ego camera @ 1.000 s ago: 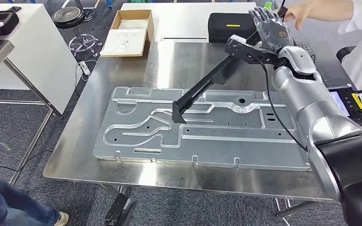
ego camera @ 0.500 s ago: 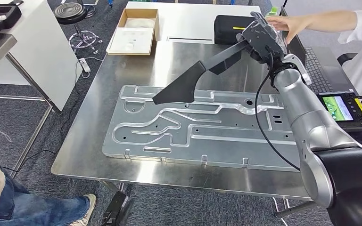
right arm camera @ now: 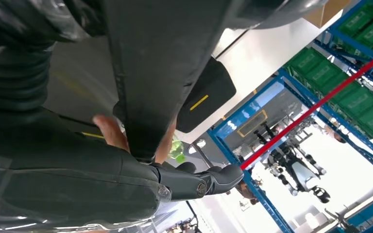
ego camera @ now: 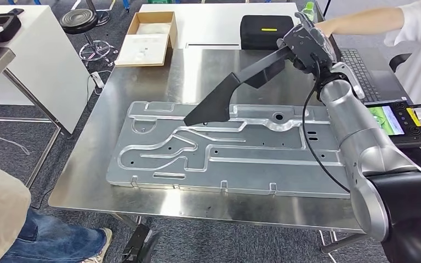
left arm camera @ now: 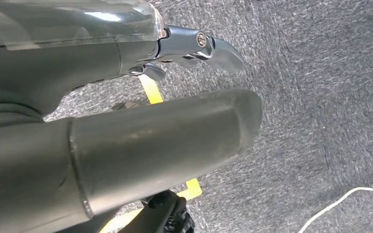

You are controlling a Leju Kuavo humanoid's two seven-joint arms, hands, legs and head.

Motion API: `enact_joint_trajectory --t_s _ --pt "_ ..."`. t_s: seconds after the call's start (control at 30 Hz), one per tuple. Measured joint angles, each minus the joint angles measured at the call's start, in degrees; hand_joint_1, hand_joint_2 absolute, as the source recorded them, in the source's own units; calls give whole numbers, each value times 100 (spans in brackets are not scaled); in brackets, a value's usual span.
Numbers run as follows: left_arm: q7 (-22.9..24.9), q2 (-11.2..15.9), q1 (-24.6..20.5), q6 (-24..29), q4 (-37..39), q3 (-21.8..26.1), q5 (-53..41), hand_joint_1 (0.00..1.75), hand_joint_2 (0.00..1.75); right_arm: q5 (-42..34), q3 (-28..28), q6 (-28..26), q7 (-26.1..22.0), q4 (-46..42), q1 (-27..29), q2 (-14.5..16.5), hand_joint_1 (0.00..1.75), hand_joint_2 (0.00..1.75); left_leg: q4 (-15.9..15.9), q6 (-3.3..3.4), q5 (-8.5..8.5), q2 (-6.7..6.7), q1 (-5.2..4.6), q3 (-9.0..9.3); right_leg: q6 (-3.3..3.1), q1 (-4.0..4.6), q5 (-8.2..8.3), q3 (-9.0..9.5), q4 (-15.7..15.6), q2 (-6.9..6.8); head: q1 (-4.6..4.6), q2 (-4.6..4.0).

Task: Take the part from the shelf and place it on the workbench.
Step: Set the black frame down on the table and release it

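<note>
Part (ego camera: pixel 227 96), a long black piece, has its far end at the open right hand (ego camera: pixel 306 48) and is held tilted above the table (ego camera: pixel 142 74), its low tip just over the grey panel (ego camera: pixel 225 159). Taking is not done yet; setting down and release are left. A person's hand (ego camera: pixel 329 24) is seen close by. The left hand (left arm camera: pixel 126 145) hangs over the floor, open and empty.

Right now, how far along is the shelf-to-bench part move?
Done: the long black part is off the shelf and at the workbench. In hand: the right hand is open at one end, the other end angled down over the stamped metal panel; a person's hand is at the held end. Left: grip it, lower it, set it down, release. Left hand holds nothing.
</note>
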Motion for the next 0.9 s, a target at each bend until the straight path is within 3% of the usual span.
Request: enact_joint_trajectory --t_s 0.03,0.13,0.2,0.3,0.33,0.37,0.47,0.5,0.53,0.63,0.7,0.8,0.83,0.9 --pt "0 0 2 0 0 0 0 0 0 10 0 -2 1 0 3 -1 0 0 -113 23 126 0 -3 42 -1 10 -1 6 0 3 0 0" --pt "-1 3 -9 1 0 0 2 0 0 23 0 -26 4 0 -1 -3 0 0 -1254 169 678 -2 -45 571 9 42 -3 33 -13 13 1 0" --pt "-1 6 -16 2 0 0 2 0 0 26 0 -56 10 0 1 -7 0 0 -1642 234 759 0 -77 750 45 42 13 27 -35 21 1 0" --pt "-1 8 -16 3 0 -2 2 0 0 28 0 -83 15 -1 10 -26 0 0 -1786 268 817 14 -68 805 138 35 32 25 -73 26 3 0" --pt "-1 7 -20 3 0 -4 2 0 0 28 -1 -87 13 -2 3 -35 0 0 -1853 287 856 25 -54 833 159 37 -31 -6 -4 19 4 0" --pt "-1 6 -27 3 0 -6 3 0 0 28 -1 -92 8 -2 -2 -41 0 0 -1911 304 894 36 -39 856 174 40 -158 -92 186 13 4 0" --pt "0 4 -38 4 0 -16 4 0 0 26 -2 -100 -9 -1 24 -50 0 0 -1917 328 911 49 -39 845 210 21 -624 -557 1182 3 4 0" --pt "0 4 -35 4 0 -19 4 0 0 26 -2 -99 -14 -1 43 -51 0 0 -1900 327 903 46 -37 839 228 9 -641 -640 1353 0 4 0" --pt "0 3 -33 4 0 -20 4 0 0 26 -2 -98 -17 0 55 -52 0 0 -1875 321 890 38 -30 833 244 -6 -556 -627 1325 -3 4 0" --pt "0 -3 -36 3 0 -24 4 0 0 25 -2 -97 -21 -1 60 -51 0 0 -1720 243 801 -11 -12 793 268 -39 -101 -148 379 -27 5 0" --pt "0 -3 -38 4 0 -24 4 0 0 20 -2 -96 -19 -5 61 -48 0 0 -1631 180 758 -45 -25 737 223 -24 -50 0 59 -27 3 0" --pt "1 -2 -28 4 0 -24 4 0 0 19 -2 -95 -8 -12 78 -42 0 0 -1607 109 744 -67 -22 703 117 -13 -39 -15 48 -32 2 0" --pt "1 -2 -28 4 0 -24 4 0 0 19 -2 -95 -8 -14 79 -38 0 0 -1530 79 681 -62 -18 667 83 -25 -28 -9 32 -41 -3 0" --pt "0 0 -32 3 0 -24 4 0 0 19 -2 -95 -9 -19 76 -32 0 0 -1048 18 391 -38 -1 456 40 -43 -16 3 9 -57 -12 0"
